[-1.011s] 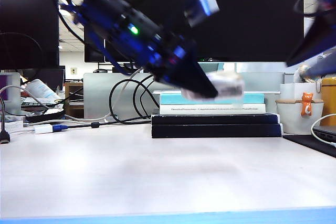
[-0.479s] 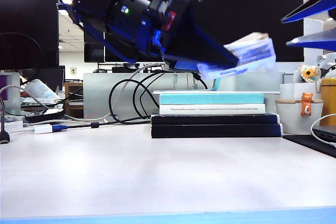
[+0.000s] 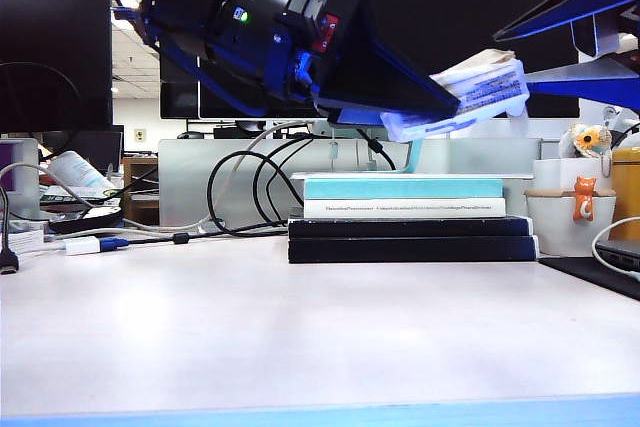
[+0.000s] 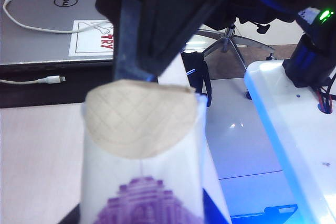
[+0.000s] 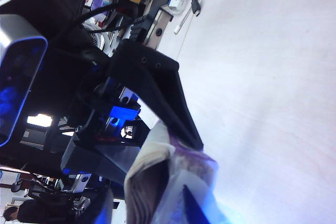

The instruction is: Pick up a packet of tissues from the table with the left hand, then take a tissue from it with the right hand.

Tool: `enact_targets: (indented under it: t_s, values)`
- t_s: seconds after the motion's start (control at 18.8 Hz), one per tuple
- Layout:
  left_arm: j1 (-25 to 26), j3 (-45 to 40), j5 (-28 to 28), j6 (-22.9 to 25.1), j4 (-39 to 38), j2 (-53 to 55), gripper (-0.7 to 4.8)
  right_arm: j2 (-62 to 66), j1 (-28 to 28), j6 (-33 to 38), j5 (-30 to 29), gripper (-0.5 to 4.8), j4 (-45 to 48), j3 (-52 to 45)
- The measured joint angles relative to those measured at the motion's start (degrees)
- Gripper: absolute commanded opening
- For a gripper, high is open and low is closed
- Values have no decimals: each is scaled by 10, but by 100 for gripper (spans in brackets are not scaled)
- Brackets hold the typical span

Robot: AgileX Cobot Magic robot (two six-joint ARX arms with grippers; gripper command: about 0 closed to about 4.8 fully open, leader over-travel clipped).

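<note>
1. Far left in the exterior view we see cables (image 3: 240, 192) trailing on the table (image 3: 300, 327); nothing task-related lies there.
2. Left hand (image 3: 440, 107) comes in from upper left, well above the table, jaws clamped on the packet of tissues (image 3: 478, 95).
3. The packet sticks out past the left fingertips toward the right, tilted, barcode side facing the exterior camera. It hangs above the stack of books (image 3: 410, 217), not touching it.
4. From the left wrist view: purple patch up, and a cream tissue (image 4: 140, 115) pokes out of the packet's far end.
5. Right hand (image 3: 555, 47) enters from upper right, its two fingers spread apart, one above and one below, tips just beside the packet's tissue end.
6. We can't tell whether the right fingers touch the tissue; they are not closed on it.
7. Far right: a white cup (image 3: 570, 222) with an orange cat figure.
</note>
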Motion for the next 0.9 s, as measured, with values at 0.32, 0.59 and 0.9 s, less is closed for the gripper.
enact_targets:
  t_s: [0.32,0.59,0.9]
  values:
    - [0,0,-38,0,-4,0,231,0,5,15,1,147,30,0]
    - [0,0,-49,0,-9,0,231,0,5,33,-4,147,47,0]
    - [0,0,-21,0,-3,0,203,0,5,32,-4,147,49,0]
